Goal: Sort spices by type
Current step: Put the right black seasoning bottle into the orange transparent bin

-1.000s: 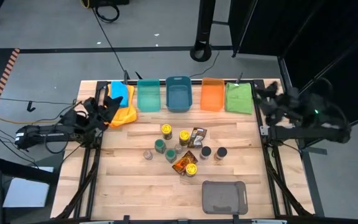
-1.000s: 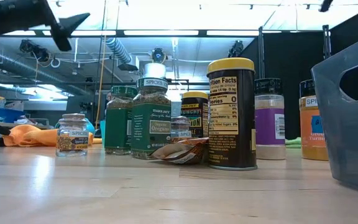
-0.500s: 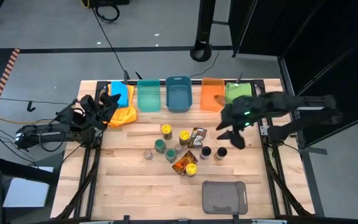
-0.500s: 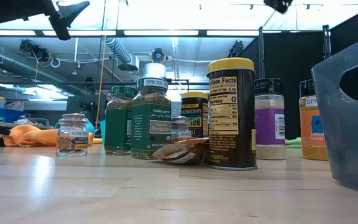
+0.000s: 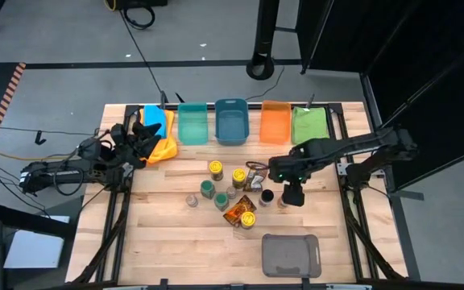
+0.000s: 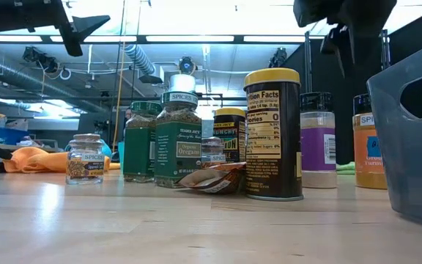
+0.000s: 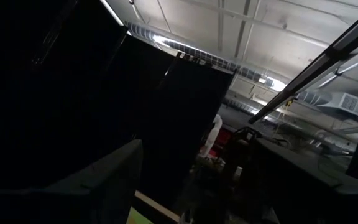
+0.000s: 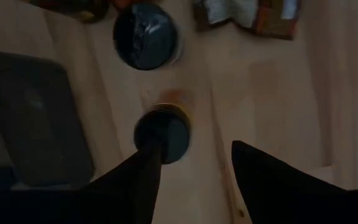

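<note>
Two dark-lidded jars (image 8: 146, 36) and one foil packet (image 8: 248, 12) lie beneath the released right pincer (image 8: 191, 171).

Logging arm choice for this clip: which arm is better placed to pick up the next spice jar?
Right. The right gripper hangs open directly above a dark-lidded jar at the cluster's right edge, one finger beside it. The left gripper waits off by the table's far left corner, away from the jars.
</note>
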### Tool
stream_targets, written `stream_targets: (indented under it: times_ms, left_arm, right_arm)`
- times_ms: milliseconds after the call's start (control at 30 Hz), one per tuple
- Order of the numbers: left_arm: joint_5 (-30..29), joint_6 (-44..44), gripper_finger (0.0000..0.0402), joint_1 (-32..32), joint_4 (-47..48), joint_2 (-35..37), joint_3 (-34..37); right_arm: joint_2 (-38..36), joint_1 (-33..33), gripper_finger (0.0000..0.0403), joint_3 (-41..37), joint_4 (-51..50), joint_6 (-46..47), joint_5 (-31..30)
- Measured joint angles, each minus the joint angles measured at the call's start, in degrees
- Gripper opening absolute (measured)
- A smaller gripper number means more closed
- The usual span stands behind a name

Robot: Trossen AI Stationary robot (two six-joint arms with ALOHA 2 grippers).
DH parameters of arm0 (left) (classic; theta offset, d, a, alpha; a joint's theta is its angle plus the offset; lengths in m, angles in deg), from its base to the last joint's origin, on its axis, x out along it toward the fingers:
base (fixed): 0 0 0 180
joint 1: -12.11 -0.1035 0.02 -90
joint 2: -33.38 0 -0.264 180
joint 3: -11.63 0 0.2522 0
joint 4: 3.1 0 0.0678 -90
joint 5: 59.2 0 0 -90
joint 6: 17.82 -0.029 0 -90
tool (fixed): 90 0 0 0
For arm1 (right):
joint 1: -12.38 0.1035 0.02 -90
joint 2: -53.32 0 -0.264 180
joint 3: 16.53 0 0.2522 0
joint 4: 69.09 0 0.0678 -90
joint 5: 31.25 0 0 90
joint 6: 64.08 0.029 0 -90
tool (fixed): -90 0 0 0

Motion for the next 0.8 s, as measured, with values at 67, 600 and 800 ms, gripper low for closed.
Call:
stream_targets:
  times_ms: [67,600,800]
  left_arm:
    - [-0.02,0.02,0.031,0.0,0.12,0.0,0.0]
    - [-0.02,0.0,0.031,0.0,3.87,0.0,-0.02]
    - [-0.02,0.2,0.031,0.0,5.57,0.0,-0.02]
  right_arm:
    - [1.17,0.18,0.0211,0.0,1.46,-0.04,1.62]
    - [3.17,1.45,0.0377,0.0,0.49,7.24,-0.42]
    - [4.63,4.0,0.0379,0.0,1.7,9.29,-2.57]
